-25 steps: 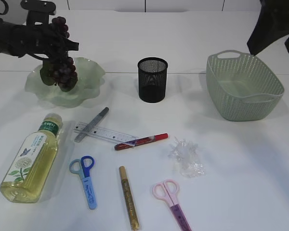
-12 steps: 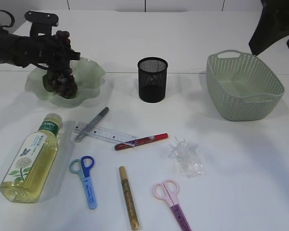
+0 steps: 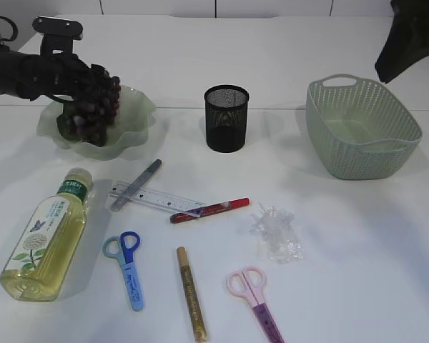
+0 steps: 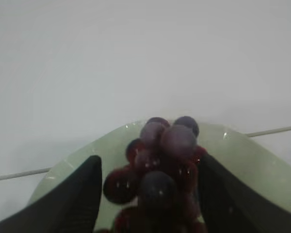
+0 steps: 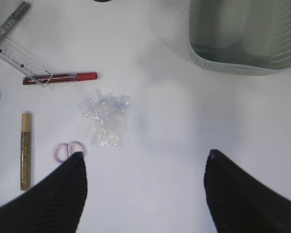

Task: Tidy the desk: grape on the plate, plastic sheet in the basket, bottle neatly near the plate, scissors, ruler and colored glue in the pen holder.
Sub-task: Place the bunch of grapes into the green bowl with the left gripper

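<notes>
While the left gripper (image 4: 150, 194) stands w/ jaws apart around the grapes (image 3: 93, 111) on the plate (image 3: 132, 118), upper left, and the right gripper (image 5: 145, 191) hangs open & empty, a snagged berry could drag the bunch out.

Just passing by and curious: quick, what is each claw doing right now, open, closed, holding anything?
Left gripper: jaws open, either side of the grapes lying on the plate.
Right gripper: open, holding nothing, above the table.
</notes>
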